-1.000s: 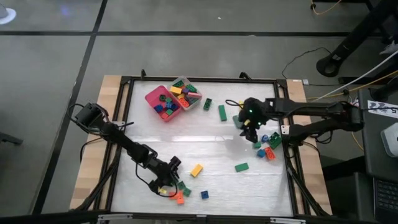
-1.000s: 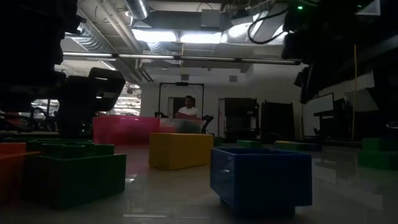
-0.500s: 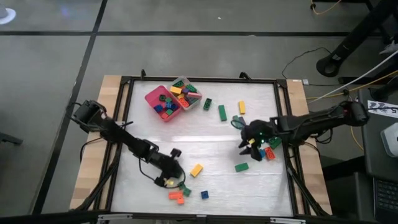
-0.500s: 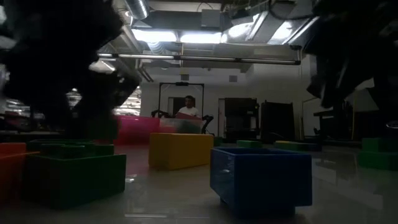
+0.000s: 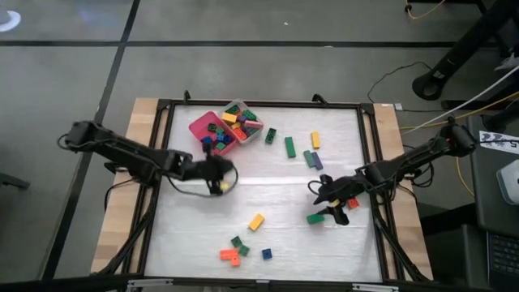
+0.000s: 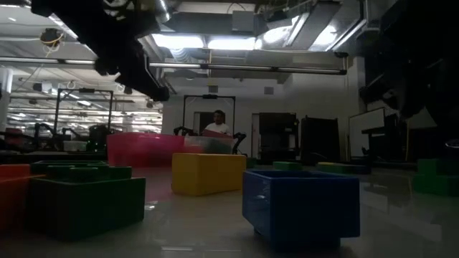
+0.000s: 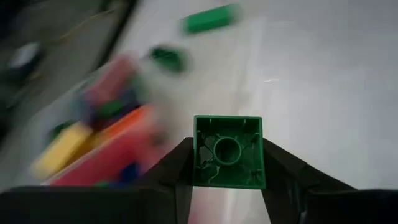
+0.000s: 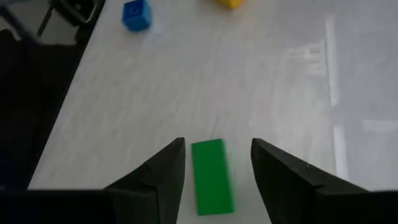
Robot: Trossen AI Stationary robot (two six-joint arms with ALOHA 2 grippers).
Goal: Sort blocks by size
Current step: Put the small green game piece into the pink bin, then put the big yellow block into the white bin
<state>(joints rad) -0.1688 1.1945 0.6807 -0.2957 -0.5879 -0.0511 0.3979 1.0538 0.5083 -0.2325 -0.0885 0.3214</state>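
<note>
1. Sorting is partly done: the pink tray [image 5: 209, 132] and the clear tray [image 5: 246, 123] touching it already hold mixed blocks, while many blocks still lie loose on the tabletop [image 5: 268, 186].
2. Near the pink tray, the left tool [image 5: 217, 172] pinches a short green block [image 7: 228, 151], judged bound for a tray.
3. Well away from the pink tray, the right tool [image 8: 212, 163] hangs spread over a long green block [image 8: 211, 176], not yet closed on it.
4. Left over: a yellow block [image 5: 256, 221], an orange, green and blue cluster [image 5: 237, 251], and bars near the clear tray [image 5: 289, 147].
</note>
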